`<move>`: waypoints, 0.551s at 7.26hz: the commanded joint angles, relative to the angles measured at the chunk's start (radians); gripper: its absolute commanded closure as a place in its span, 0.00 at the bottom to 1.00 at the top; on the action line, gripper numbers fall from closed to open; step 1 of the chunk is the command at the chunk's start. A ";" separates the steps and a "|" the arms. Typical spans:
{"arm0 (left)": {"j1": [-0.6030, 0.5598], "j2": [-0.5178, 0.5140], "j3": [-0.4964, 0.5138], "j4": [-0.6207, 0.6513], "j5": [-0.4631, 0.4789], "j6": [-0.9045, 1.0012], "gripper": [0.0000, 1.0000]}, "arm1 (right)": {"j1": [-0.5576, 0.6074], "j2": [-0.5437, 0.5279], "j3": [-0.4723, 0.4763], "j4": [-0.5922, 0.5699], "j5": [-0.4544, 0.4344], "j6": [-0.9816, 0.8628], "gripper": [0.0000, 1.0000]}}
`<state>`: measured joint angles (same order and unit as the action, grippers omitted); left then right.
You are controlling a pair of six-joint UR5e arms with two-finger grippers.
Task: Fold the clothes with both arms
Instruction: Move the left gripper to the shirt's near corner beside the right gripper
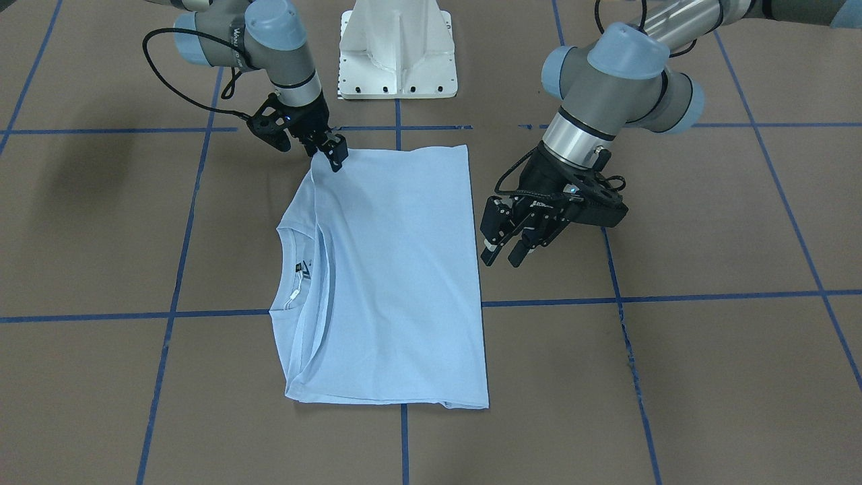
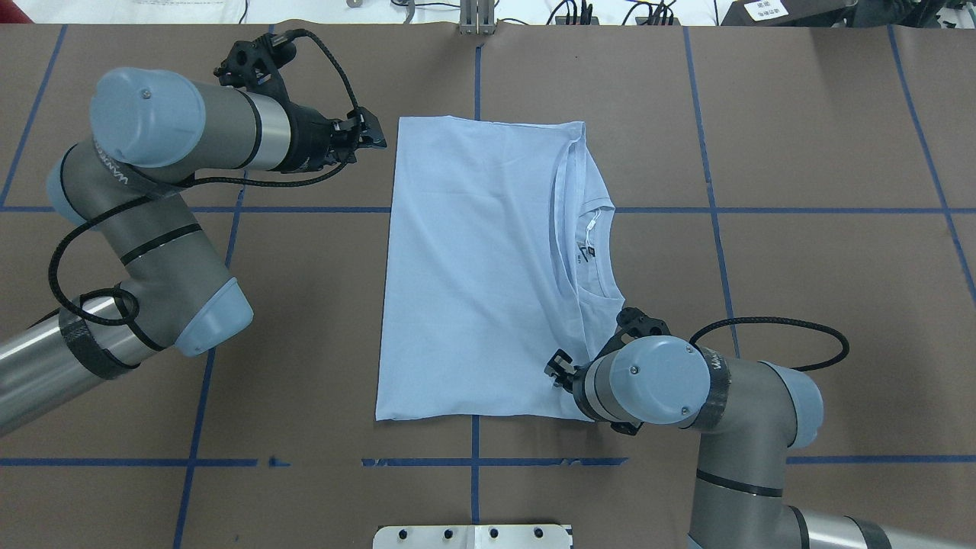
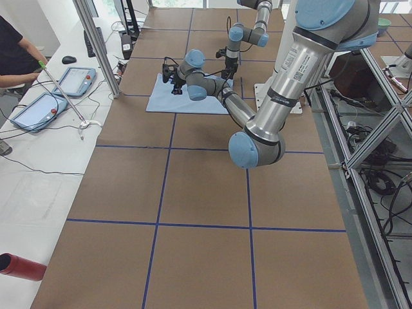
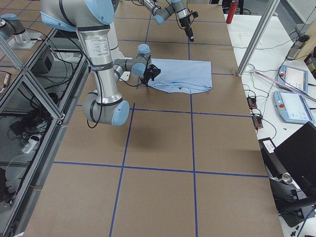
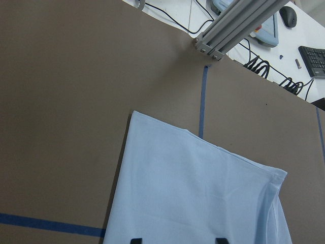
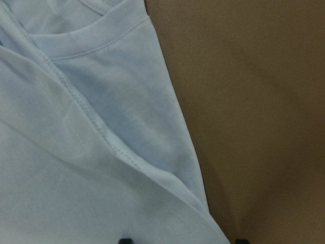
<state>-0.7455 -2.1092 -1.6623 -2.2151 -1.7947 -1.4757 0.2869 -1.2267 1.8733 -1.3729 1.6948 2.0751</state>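
The light blue T-shirt (image 1: pixel 397 269) lies flat on the brown table, folded into a long rectangle (image 2: pixel 473 267). Its collar and dark neck label (image 2: pixel 587 248) are on the robot's right side. My left gripper (image 1: pixel 518 236) hovers open above the table beside the shirt's far left corner (image 2: pixel 366 137). In the left wrist view that corner (image 5: pixel 193 193) lies just ahead of the spread gripper (image 5: pixel 177 240). My right gripper (image 1: pixel 330 151) is low over the shirt's near right corner (image 2: pixel 560 370), open. The hemmed edge (image 6: pixel 76 152) runs between its tips (image 6: pixel 183 239).
The white pedestal base (image 1: pixel 397 54) stands at the robot's edge of the table. Blue tape lines (image 2: pixel 305 210) grid the brown surface. A person (image 3: pixel 16 58), control pendants (image 3: pixel 38 109) and an aluminium post (image 5: pixel 233 25) are at the far side bench.
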 commanded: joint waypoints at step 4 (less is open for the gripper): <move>-0.002 0.000 0.000 0.000 0.000 0.000 0.43 | 0.001 0.000 0.000 0.005 0.003 0.000 1.00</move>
<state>-0.7466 -2.1092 -1.6623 -2.2151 -1.7948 -1.4757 0.2877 -1.2260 1.8723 -1.3701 1.6974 2.0754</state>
